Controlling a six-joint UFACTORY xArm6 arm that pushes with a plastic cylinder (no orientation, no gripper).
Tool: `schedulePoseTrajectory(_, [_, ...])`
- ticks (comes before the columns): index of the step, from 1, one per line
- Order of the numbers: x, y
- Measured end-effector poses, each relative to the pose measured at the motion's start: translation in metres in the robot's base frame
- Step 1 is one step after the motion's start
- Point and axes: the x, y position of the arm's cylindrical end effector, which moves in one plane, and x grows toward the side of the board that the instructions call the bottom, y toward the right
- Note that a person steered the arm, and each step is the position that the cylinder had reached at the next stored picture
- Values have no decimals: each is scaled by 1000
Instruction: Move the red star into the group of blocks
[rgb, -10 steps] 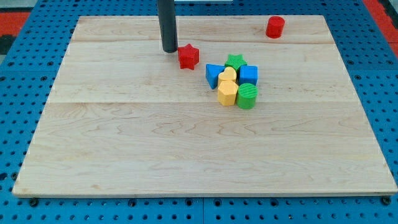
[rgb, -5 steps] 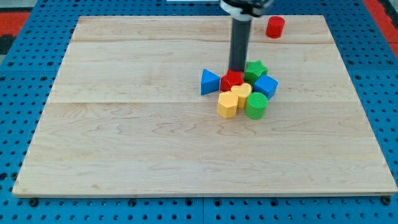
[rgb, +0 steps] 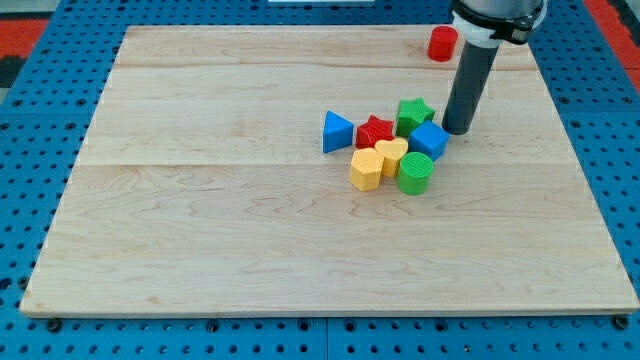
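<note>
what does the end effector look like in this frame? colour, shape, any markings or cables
A straight dark grey, near-black round rod, smooth and matte, with no markings or cables in view. At the view's top it enters a wider dark collar with a white band; anything above that is cut off. There are no jaws. My tip is a plain blunt end beside the blue block.

Lab bench, robotics test setup. Pale wooden tabletop (rgb: 200, 220) made of joined planks sits on a blue perforated base plate (rgb: 40, 90) with a regular grid of mounting holes. Red pegboard-like surface (rgb: 25, 20) at the view's top left corner, possibly more fixturing; only a sliver shows. Small coloured toy blocks (rgb: 385, 145) are the only props. No household or shop furnishings visible.
</note>
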Motion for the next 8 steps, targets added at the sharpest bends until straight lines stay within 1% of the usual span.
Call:
schedulePoseTrajectory(1, [12,-24])
schedulePoseTrajectory(2, [35,-30])
schedulePoseTrajectory(3, [12,-32])
schedulePoseTrajectory(4, [-48,-32])
schedulePoseTrajectory(5, [-50,-48])
schedulePoseTrajectory(6, [-15,-63])
schedulePoseTrajectory(7, [9,-77])
schedulePoseTrajectory(8, [15,-77])
